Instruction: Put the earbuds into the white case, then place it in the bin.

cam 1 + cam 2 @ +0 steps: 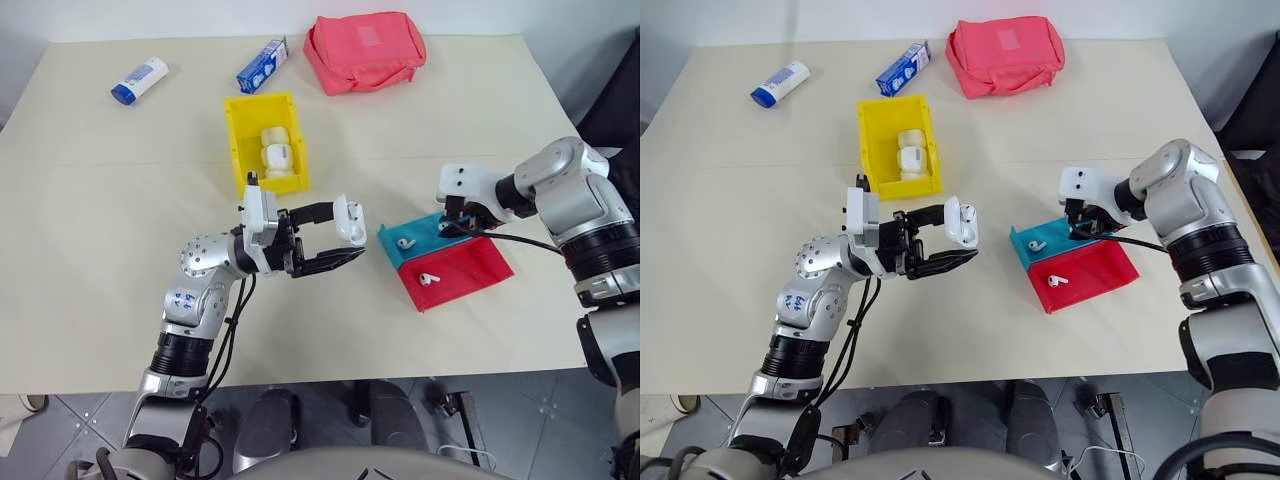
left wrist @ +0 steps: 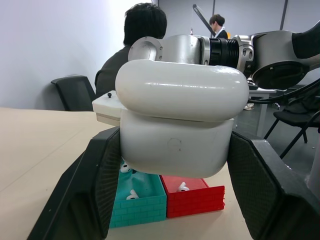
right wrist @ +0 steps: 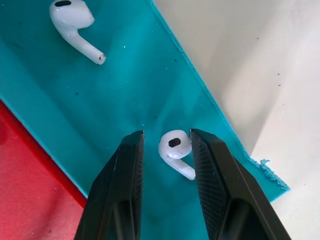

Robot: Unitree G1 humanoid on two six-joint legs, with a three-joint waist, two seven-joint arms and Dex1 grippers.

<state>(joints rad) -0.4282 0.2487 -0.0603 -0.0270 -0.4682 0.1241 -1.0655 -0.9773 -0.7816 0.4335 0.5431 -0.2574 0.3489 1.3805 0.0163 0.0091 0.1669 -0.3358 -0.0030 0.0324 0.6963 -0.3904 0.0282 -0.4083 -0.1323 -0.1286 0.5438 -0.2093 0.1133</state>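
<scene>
White case (image 2: 177, 125) hiding blue tray (image 2: 137, 205)

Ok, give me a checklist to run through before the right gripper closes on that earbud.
1. Earbud sits between the right gripper's fingers, in the teal tray: ok.
2. Fingers touching the earbud: cannot tell; a gap shows on one side.
3. Second earbud in the same tray lies clear of the fingers: ok.
4. White case gripped in the left gripper: ok.
5. Case lid raised to take an earbud: not yet, it is shut.
6. Yellow bin has room: cannot tell; white items already lie inside.
</scene>
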